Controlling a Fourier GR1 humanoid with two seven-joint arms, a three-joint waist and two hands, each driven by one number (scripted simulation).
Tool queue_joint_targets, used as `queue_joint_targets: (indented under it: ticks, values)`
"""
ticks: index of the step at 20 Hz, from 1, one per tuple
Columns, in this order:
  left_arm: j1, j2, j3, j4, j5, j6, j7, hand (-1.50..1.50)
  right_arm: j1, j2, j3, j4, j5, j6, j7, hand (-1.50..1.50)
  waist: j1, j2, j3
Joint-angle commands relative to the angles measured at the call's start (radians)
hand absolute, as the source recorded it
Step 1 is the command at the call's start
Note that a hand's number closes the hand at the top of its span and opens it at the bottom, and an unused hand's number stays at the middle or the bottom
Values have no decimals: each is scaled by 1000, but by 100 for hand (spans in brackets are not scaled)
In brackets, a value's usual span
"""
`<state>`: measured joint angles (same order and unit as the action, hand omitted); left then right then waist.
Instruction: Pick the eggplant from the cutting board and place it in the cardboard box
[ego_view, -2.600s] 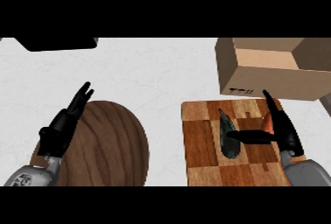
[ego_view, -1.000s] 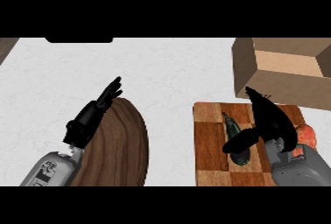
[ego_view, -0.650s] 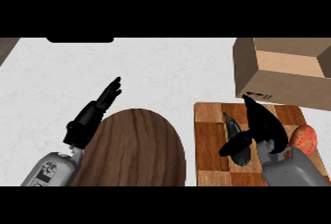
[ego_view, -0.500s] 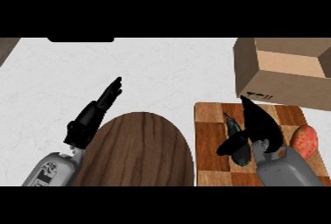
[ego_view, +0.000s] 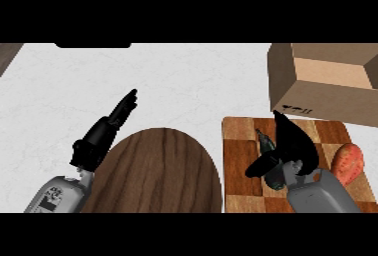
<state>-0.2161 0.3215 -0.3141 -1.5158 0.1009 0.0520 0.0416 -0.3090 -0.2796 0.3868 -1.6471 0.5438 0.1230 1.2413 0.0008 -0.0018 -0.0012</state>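
Eggplant (ego_view: 264, 142): dark, lying lengthwise on the checkered cutting board (ego_view: 240, 187), mostly covered by the right hand.
Right hand (ego_view: 294, 145): spread over the eggplant, fingers nearly straight, thumb out to the side; not closed round it.
Left hand (ego_view: 103, 132): fingers straight, holding nothing, beside the round wooden plate (ego_view: 159, 175).
Cardboard box (ego_view: 325, 85): open-topped, just beyond the board.
Orange vegetable (ego_view: 345, 162): on the board's right edge.

A kitchen: a pale, marbled bench (ego_view: 184, 80) carries a chequered wooden cutting board (ego_view: 240, 150) with an eggplant (ego_view: 263, 141) and an orange vegetable (ego_view: 347, 161) lying on it.
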Motion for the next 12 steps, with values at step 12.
queue_joint_targets:
  ticks: [12]
  values:
    - [11, -56, -8, 9, -50, -2, 8, 0, 42, 126, -15, 75, 49, 74, 169, -150, 2, 1, 0]
